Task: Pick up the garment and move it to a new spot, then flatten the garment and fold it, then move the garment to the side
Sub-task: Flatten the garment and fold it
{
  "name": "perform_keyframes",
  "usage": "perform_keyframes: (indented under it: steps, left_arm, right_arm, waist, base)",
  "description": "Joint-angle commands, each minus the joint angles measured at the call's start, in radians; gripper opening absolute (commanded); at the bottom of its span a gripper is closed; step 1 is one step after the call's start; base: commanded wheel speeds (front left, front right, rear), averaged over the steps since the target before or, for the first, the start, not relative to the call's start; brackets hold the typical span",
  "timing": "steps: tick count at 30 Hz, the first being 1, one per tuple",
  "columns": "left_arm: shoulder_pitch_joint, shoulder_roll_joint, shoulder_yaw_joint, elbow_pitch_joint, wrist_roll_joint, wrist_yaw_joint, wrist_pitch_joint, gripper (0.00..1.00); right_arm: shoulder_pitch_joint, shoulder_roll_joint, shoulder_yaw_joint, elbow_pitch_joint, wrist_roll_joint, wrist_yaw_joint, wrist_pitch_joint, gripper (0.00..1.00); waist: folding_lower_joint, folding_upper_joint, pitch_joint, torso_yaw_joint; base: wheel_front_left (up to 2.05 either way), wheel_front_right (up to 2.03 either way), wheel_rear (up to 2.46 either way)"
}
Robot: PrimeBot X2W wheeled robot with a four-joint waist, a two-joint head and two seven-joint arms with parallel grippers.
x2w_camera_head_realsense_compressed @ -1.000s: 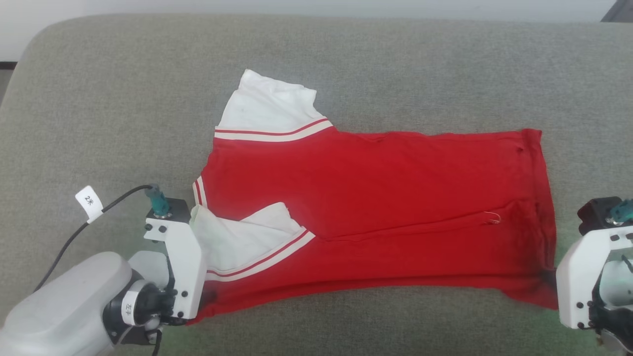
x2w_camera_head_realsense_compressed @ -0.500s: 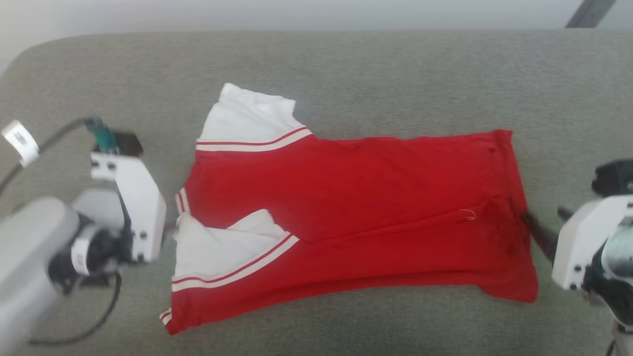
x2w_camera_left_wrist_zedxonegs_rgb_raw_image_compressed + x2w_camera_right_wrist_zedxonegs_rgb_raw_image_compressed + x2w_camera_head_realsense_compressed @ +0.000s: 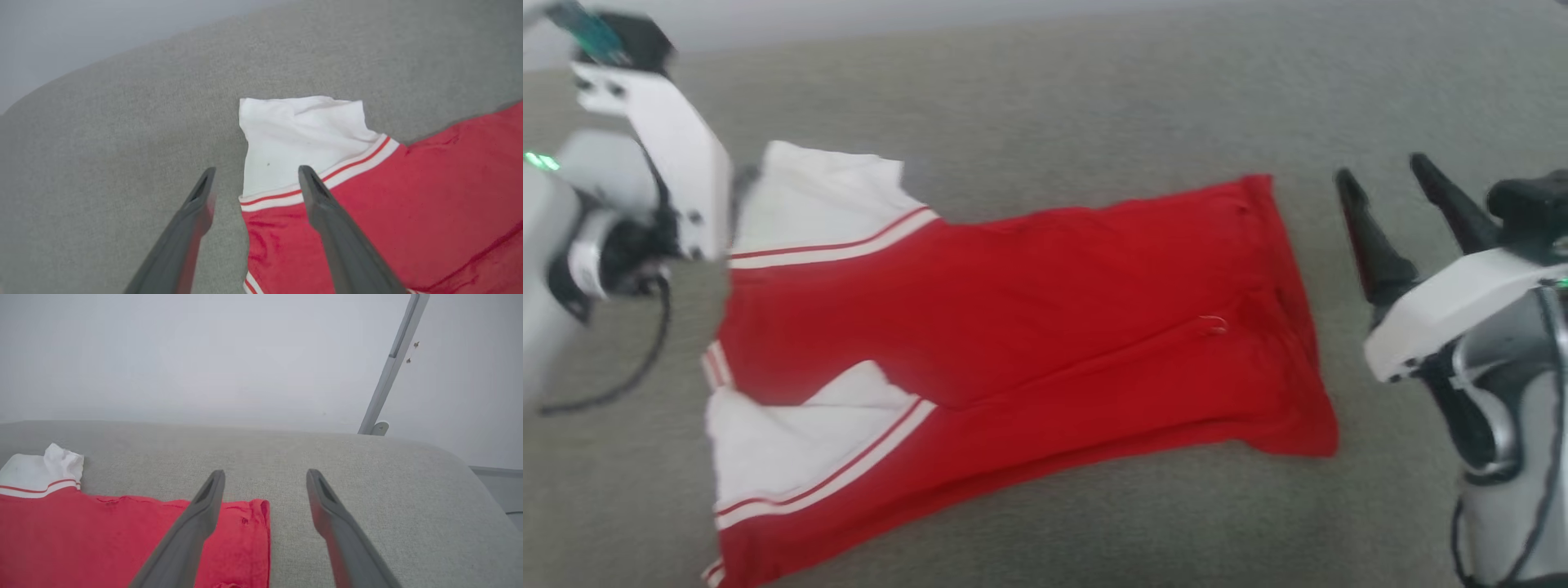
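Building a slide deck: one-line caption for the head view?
Red jersey lies on grey cushion, open left gripper and open right gripper at its two ends.

Head camera looks down; the left wrist camera looks down across the garment (image 3: 1029, 327), the right one out toward the wall.

- We find bare grey cushion (image 3: 1094, 98) on every side of the garment (image 3: 1013, 327), free to pass.
- The right gripper (image 3: 1380, 167) hangs just beside its hem, apart.
- A slanted grey bar (image 3: 392, 363) stands behind the cushion's far edge.
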Motion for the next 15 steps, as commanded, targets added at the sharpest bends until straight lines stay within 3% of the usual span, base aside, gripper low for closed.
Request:
perform_keyframes:
  steps: [1, 3, 8, 15]
  left_arm:
    - [-0.038, -0.009, 0.0, 0.049, 0.025, -0.03, -0.024, 1.0]
    - [-0.069, -0.014, -0.008, 0.108, 0.047, -0.07, -0.039, 1.0]
    - [-0.122, -0.035, -0.012, 0.251, 0.039, -0.121, -0.023, 1.0]
    - [-0.172, -0.057, -0.028, 0.421, 0.046, -0.161, 0.009, 1.0]
  right_arm:
    - [-0.015, 0.013, 0.019, 0.017, -0.013, 0.0, -0.052, 1.0]
    - [-0.023, 0.023, 0.039, 0.034, -0.023, 0.0, -0.099, 1.0]
    - [-0.024, 0.049, 0.062, 0.077, -0.018, 0.0, -0.156, 1.0]
    - [-0.042, 0.061, 0.063, 0.1, -0.012, 0.0, -0.176, 1.0]
  waist:
    - [0.0, 0.0, 0.044, -0.055]
    - [0.0, 0.0, 0.063, -0.08]
    - [0.0, 0.0, 0.103, -0.127]
    - [0.0, 0.0, 0.15, -0.156]
  base:
    - [0.0, 0.0, 0.0]
    - [0.0, 0.0, 0.0]
    - [0.0, 0.0, 0.0]
    - [0.0, 0.0, 0.0]
